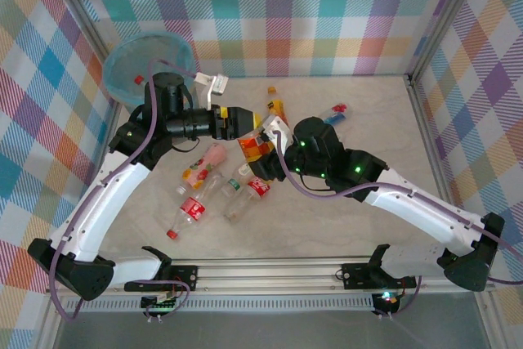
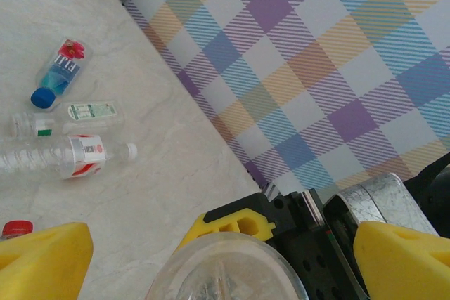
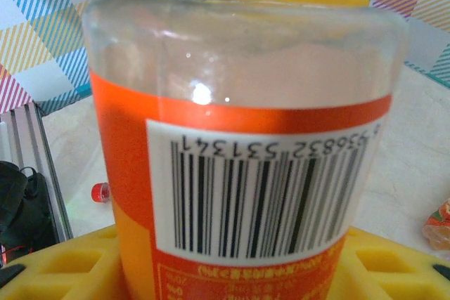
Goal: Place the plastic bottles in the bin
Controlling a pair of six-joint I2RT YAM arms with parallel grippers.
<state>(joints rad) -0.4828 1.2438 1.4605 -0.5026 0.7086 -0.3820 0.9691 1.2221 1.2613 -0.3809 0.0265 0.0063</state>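
Note:
An orange-labelled plastic bottle [image 1: 256, 149] hangs above the table between the two arms. My right gripper [image 1: 270, 138] is shut on it; in the right wrist view its yellow fingers [image 3: 56, 265] press the bottle [image 3: 239, 138] from both sides. My left gripper [image 1: 245, 123] is open, its yellow fingers [image 2: 42, 258] spread wide on either side of the bottle's clear base [image 2: 225, 272] without touching it. The bin [image 1: 151, 61], lined in light blue, stands at the far left corner behind the left arm. Several more bottles [image 1: 214, 190] lie on the table below the grippers.
Two bottles [image 1: 276, 106] [image 1: 335, 112] lie farther back. The left wrist view shows a blue-capped bottle [image 2: 60, 72], a small green-white one [image 2: 91, 110] and a clear red-labelled one [image 2: 70, 156] near the checked wall [image 2: 316, 68]. A metal rail [image 1: 270, 271] runs along the near edge.

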